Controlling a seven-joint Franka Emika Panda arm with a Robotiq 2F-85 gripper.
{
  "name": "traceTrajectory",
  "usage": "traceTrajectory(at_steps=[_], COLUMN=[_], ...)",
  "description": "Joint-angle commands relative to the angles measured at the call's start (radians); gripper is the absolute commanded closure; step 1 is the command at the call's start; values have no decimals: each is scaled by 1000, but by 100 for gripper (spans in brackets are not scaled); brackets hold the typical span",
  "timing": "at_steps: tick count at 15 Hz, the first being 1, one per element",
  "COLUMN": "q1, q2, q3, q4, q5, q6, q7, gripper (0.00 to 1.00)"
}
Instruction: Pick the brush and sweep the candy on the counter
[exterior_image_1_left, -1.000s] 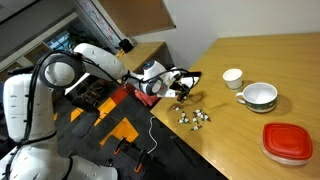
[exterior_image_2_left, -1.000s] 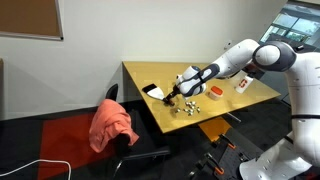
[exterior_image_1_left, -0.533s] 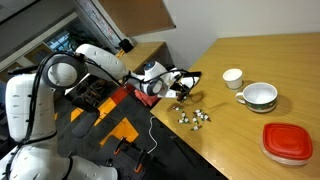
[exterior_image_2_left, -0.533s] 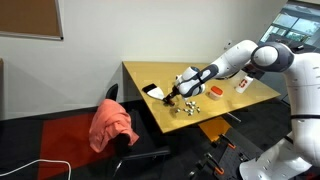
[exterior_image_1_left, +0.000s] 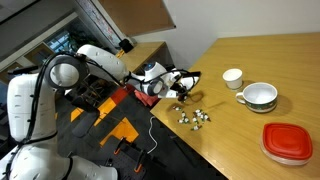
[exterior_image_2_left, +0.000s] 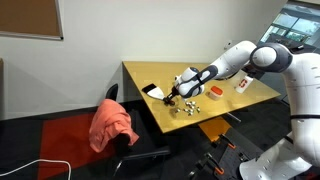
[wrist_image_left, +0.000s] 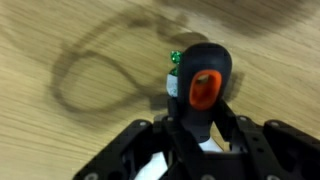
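Note:
My gripper (wrist_image_left: 200, 130) sits low over the counter (exterior_image_1_left: 235, 135) near its edge, and both exterior views show it there (exterior_image_1_left: 178, 83) (exterior_image_2_left: 174, 95). In the wrist view the brush (wrist_image_left: 205, 85) stands between my fingers. Its handle end is dark with an orange insert and white shows below it. The fingers (wrist_image_left: 177, 135) are closing in on both of its sides, but the gripper is not yet shut on the brush. The candy (exterior_image_1_left: 195, 115) (exterior_image_2_left: 186, 108) lies in a small cluster on the wood beside the gripper. One green piece (wrist_image_left: 175, 58) shows just past the brush.
A white cup (exterior_image_1_left: 232, 77), a white bowl (exterior_image_1_left: 259, 96) and a red lid (exterior_image_1_left: 288, 141) sit farther along the counter. The counter's edge runs close beside the gripper. An orange cloth (exterior_image_2_left: 112, 122) hangs over a chair below the counter.

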Motion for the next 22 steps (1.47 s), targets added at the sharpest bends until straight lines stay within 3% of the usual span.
traceTrajectory(at_steps=[1, 15, 20, 22], q1=[-14, 13, -52, -113], q2=[10, -220, -348, -409], q3=[14, -5, 70, 144], q4=[23, -153, -261, -312], q5=[-33, -32, -18, 9], q6=[-16, -36, -105, -171], q7=[25, 53, -19, -102], gripper=[87, 87, 87, 87])
